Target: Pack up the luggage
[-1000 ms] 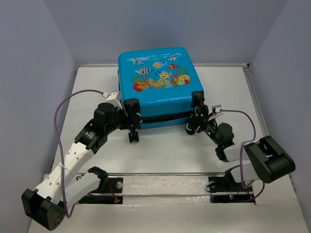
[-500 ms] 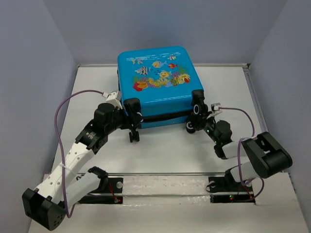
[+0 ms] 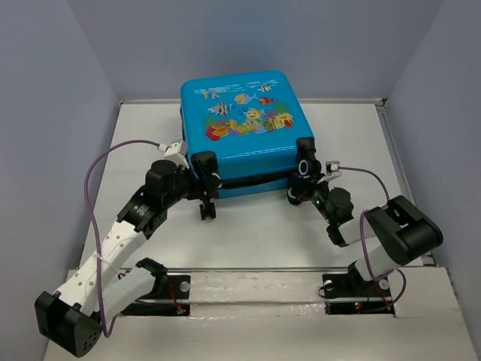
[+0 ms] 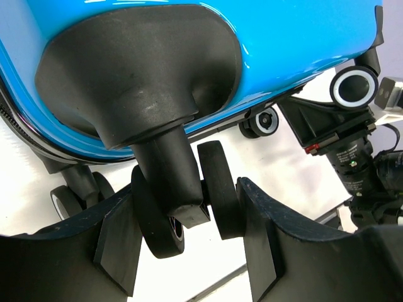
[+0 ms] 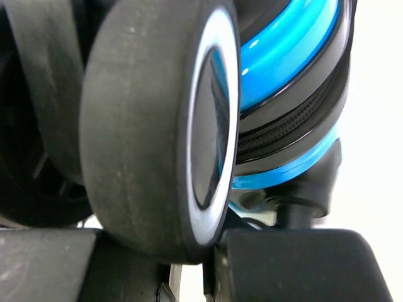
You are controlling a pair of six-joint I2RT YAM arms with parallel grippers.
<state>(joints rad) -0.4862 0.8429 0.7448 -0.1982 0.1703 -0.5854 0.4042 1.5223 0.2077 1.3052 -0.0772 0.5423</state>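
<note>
- Bright blue hard shell, printed with cartoon fish and coral: the luggage lies flat and closed at the far middle of the white table, print face up.
- Its wheeled edge faces the arm bases, with a dark zip seam running along that side.
- At the near-left corner, a black housing carries a short stem down to the twin wheel.
- The left gripper reaches in from the left, high against that corner. Its jaws stand fairly wide, one on each side of the twin wheel, and both fingers touch its outer faces, so it grips that wheel pair.
- At the near-right corner, the white-ringed wheel fills the right wrist view, with the blue shell and zip just behind it.
- The right gripper sits at this corner, its jaws drawn nearly shut by the white-ringed wheel, which is not between the two black finger blocks.
- Both arms angle inward from their bases, each trailing a purple cable.
</note>
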